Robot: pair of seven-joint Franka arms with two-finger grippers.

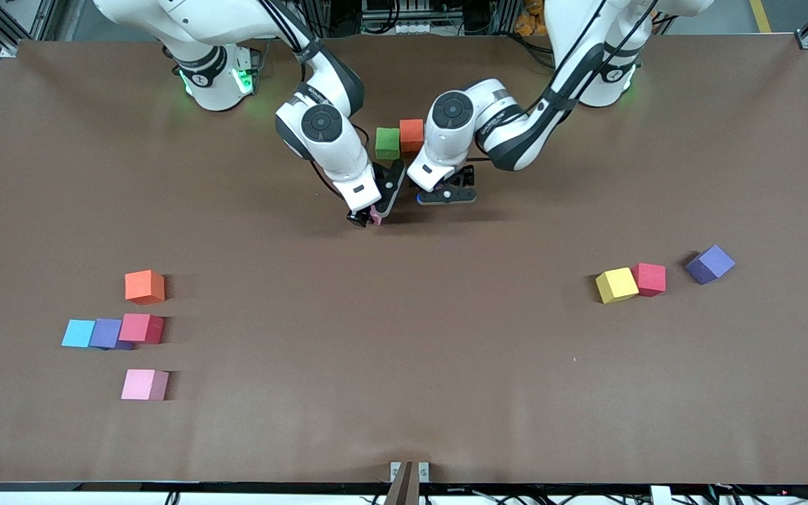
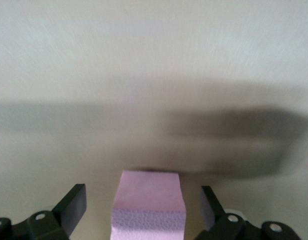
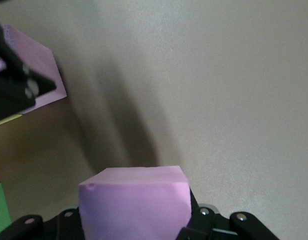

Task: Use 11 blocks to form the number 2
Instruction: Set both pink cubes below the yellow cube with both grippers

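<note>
Beside the green block (image 1: 387, 142), the left gripper (image 2: 144, 210) stands wide around a placed pink block (image 2: 149, 202), so the right gripper (image 1: 370, 218), holding another pink block (image 3: 134, 202), probably places next.

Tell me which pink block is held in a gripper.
The pink block in the right gripper, over the table's middle; the pale pink block lies free, nearest the front camera.

arms: white shells, black joint caps | cables: black | bases: green lights

Green block (image 1: 387, 142) touches orange block (image 1: 411, 135); other blocks (image 1: 143, 330) lie scattered toward both table ends.
</note>
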